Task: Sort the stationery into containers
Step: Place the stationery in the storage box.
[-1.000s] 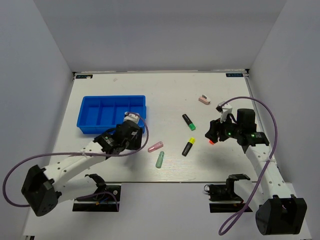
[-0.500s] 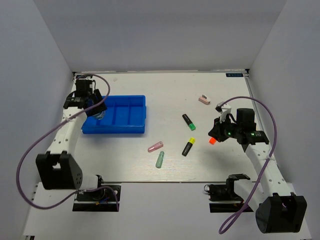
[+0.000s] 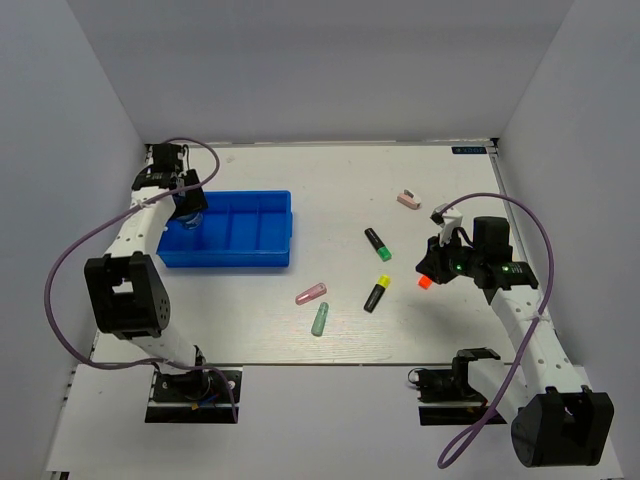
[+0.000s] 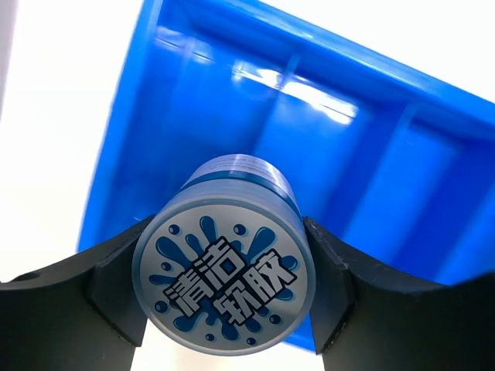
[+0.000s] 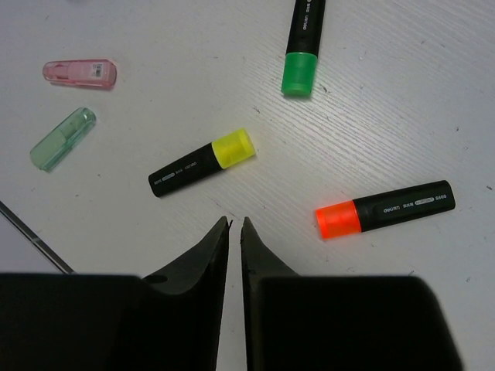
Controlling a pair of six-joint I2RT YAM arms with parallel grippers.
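Note:
The round blue-white tub (image 4: 224,286) sits clamped between the jaws of my left gripper (image 4: 228,255), which hangs over the left end of the blue tray (image 4: 387,154). From above, the left gripper (image 3: 190,213) is at the tray's (image 3: 240,255) far-left compartment. My right gripper (image 5: 234,222) is shut and empty above the table. The orange-capped highlighter (image 5: 387,210) lies just right of it, the yellow one (image 5: 203,162) just ahead, the green one (image 5: 303,46) farther on. A pink eraser (image 5: 80,73) and a mint eraser (image 5: 63,139) lie to the left.
A small pink clip (image 3: 407,198) lies at the back right of the table. The erasers (image 3: 311,293) (image 3: 320,319) rest mid-table, between the tray and the highlighters (image 3: 377,243) (image 3: 376,293). Grey walls close in three sides.
My left arm swung from the tray's near right corner to its far left end, carrying the tub. My right jaws closed on nothing; the orange highlighter stayed on the table.

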